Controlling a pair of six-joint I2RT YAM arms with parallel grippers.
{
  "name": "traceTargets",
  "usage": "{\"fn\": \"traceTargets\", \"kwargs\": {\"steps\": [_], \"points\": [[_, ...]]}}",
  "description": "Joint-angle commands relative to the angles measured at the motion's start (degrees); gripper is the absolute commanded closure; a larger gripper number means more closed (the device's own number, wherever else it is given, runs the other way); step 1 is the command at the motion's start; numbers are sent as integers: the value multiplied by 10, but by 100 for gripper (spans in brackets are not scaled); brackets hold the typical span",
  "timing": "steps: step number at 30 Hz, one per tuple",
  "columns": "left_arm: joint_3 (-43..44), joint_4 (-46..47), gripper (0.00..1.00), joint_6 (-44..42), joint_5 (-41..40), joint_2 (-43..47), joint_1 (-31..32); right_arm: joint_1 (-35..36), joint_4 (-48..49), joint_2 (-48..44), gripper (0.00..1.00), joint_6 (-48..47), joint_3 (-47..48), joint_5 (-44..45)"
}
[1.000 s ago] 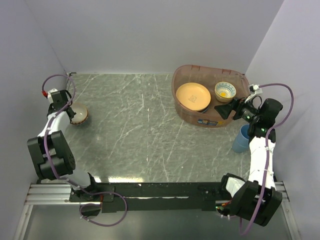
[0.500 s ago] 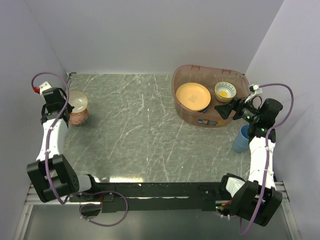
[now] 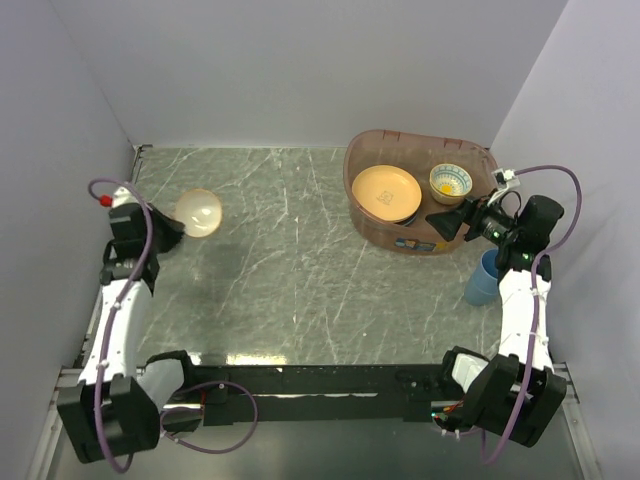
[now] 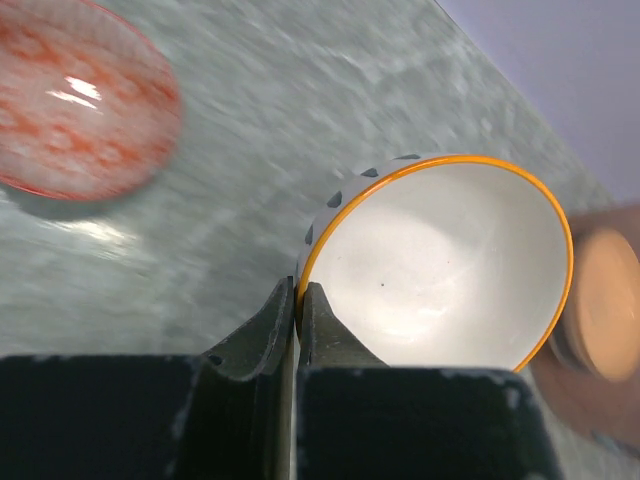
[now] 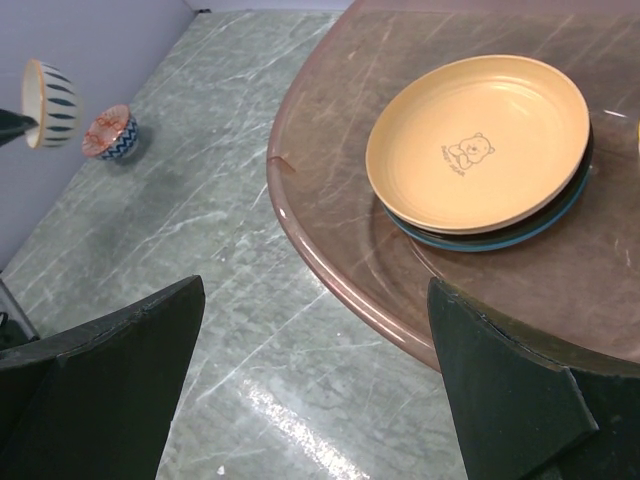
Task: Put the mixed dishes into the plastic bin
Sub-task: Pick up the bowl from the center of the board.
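Observation:
My left gripper (image 3: 168, 230) (image 4: 298, 290) is shut on the rim of the small cream bowl (image 3: 199, 212) (image 4: 440, 265), held tilted above the table's left side. The red-patterned bowl (image 4: 80, 125) (image 5: 110, 132) stands on the table to the left of it; my left arm hides it in the top view. The plastic bin (image 3: 415, 143) at the back right holds the yellow-orange plate (image 3: 386, 193) (image 5: 478, 140) on another plate, of which only a dark edge (image 5: 500, 235) shows. My right gripper (image 3: 447, 222) (image 5: 315, 290) is open and empty over the bin's front rim (image 5: 330, 270). The light blue cup (image 3: 484, 278) stands outside the bin.
A small blue-patterned bowl with a yellow centre (image 3: 451, 183) sits in the bin's right part. Grey walls close the table at the left, back and right. The blue cup stands just beside my right forearm.
My left gripper has lifted the cream bowl off the red-patterned bowl and carried it right and toward the table's middle. The right arm has barely moved.

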State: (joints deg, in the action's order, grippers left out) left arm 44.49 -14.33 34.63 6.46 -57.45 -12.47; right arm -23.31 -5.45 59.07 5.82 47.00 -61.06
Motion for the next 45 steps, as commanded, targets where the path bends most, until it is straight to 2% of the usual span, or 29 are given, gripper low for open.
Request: {"fn": "traceTargets", "kwargs": {"steps": [1, 7, 8, 12, 13, 15, 17, 18, 23, 28, 33, 38, 43, 45], "points": [[-19, 76, 99, 73, 14, 57, 80, -1, -8, -12, 0, -29, 37, -46], [-49, 109, 99, 134, -44, 83, 238, 4, -3, -23, 0, -49, 27, -79], [-50, 111, 99, 140, -62, 82, 281, 4, -13, -21, 0, -68, 30, -78], [-39, 120, 99, 168, -144, 67, 392, 30, -138, -12, 0, -151, 76, -65], [-33, 119, 99, 170, -164, 61, 436, 53, -165, -9, 0, -171, 87, -57], [-10, 115, 99, 175, -219, 35, 480, 82, -249, -2, 0, -233, 125, -20], [9, 110, 99, 178, -259, 16, 545, 130, -289, 1, 0, -268, 146, 19], [27, 107, 99, 182, -304, -4, 567, 146, -314, 1, 0, -274, 159, 30], [93, 75, 99, 202, -419, -79, 682, 263, -348, -15, 0, -274, 177, 102], [187, -1, 99, 240, -516, -172, 746, 353, -349, -15, 0, -258, 185, 194], [265, -56, 99, 271, -567, -241, 790, 429, -331, 11, 0, -230, 194, 311], [307, -100, 99, 290, -604, -275, 814, 436, -326, 38, 0, -206, 208, 360], [323, -96, 99, 286, -612, -290, 825, 448, -315, 64, 0, -187, 212, 394], [329, -96, 99, 283, -620, -294, 828, 449, -309, 72, 4, -181, 215, 412]]}}
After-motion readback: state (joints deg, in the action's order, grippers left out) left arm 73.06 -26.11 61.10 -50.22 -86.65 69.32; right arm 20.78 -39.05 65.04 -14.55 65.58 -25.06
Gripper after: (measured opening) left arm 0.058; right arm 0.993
